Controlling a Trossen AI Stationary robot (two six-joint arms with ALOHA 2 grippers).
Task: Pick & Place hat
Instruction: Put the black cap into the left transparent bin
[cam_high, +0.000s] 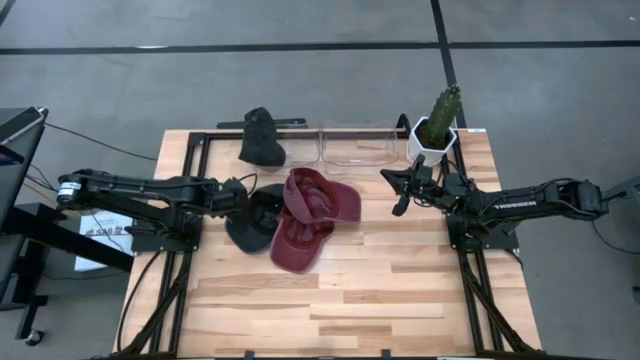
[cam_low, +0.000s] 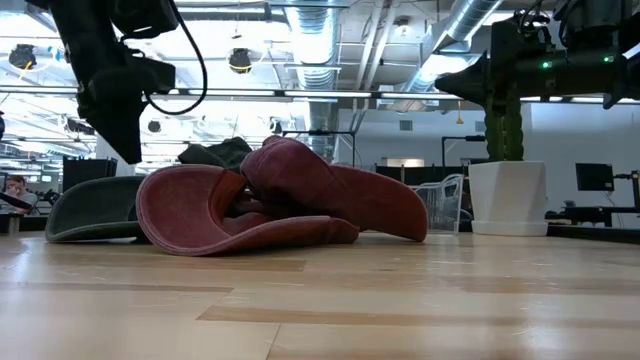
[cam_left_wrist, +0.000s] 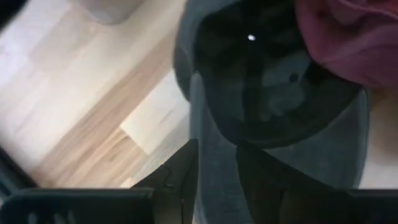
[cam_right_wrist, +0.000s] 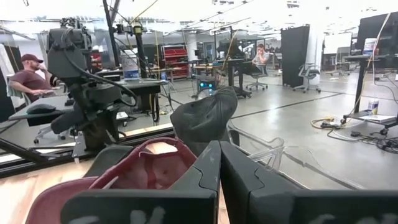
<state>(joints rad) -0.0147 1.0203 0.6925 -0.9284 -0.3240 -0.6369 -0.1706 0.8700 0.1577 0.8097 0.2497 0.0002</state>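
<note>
Three hats on the table: a dark grey cap (cam_high: 252, 218) left of centre in the high view, a maroon cap (cam_high: 305, 240) just right of it and overlapping its edge, and a second maroon cap (cam_high: 322, 195) resting on top of the first maroon one. A fourth, dark hat (cam_high: 262, 138) sits apart toward the upper middle of the high view, beside a clear bin (cam_high: 357, 143).

My left gripper (cam_high: 247, 200) is at the dark grey cap's left side. In the left wrist view my fingers (cam_left_wrist: 180, 180) hover above the cap's brim (cam_left_wrist: 214, 174), jaws partly closed. Nothing is clamped; the brim lies below them. The maroon fabric (cam_left_wrist: 354, 37) shows at the upper right of that view, touching the grey cap's far rim.

My right gripper (cam_high: 400, 195) is right of centre in the high view, well apart from the hat pile, jaws together and holding nothing. It sits just below the white pot (cam_high: 432, 145) with the cactus (cam_high: 443, 108) in that view. The right wrist view looks over my closed fingers (cam_right_wrist: 217, 174) at the maroon caps (cam_right_wrist: 149, 171) and the dark hat (cam_right_wrist: 205, 118) behind them.

Low view: grey cap (cam_low: 90, 205) at left, flat on the wooden table (cam_low: 320, 300), maroon pile (cam_low: 280, 200) in the centre, pot (cam_low: 508, 197) at right.
</note>
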